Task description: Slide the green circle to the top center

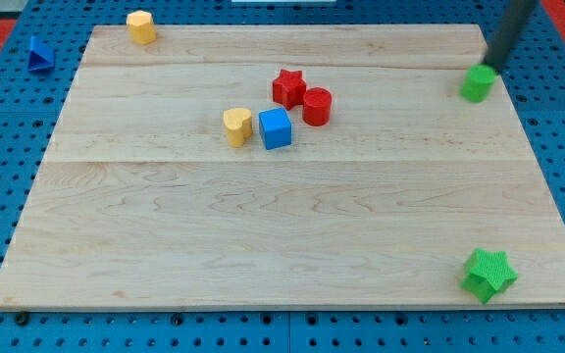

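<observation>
The green circle (477, 83) is a small green round block at the right edge of the wooden board (263, 245), near the view's top right. My tip (487, 67) sits just above and to the right of it, touching or almost touching its top edge. The dark rod slants up out of the view's top right corner.
A green star (487, 274) lies at the bottom right. A red star (287, 87) and red cylinder (317, 106) sit near the centre, with a blue cube (275, 128) and yellow heart (236, 126) below them. A yellow block (141, 26) is at top left; a blue triangle (38, 53) lies off the board.
</observation>
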Robot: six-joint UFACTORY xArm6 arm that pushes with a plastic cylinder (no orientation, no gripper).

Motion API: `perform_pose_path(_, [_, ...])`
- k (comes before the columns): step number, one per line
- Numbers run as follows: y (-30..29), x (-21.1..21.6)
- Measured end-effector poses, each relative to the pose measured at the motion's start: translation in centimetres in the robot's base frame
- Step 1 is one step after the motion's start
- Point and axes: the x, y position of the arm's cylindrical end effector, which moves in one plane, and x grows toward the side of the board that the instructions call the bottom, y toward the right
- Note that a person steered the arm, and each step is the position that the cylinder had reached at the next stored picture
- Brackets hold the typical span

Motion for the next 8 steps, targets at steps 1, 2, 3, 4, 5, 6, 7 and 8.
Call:
perform_pose_path(1, [-8.6, -0.1])
perform_pose_path(2, [-3.6, -2.2])
perform_pose_path(3, [1.0, -3.0])
perform_pose_path(4, [0.0, 2.5])
perform_pose_path(5, [-3.9, 4.4])
perform_pose_path(6, [0.5, 4.5])
perform_pose_path(7, [3.1, 7.3])
perform_pose_path(8, [-4.4, 8.1])
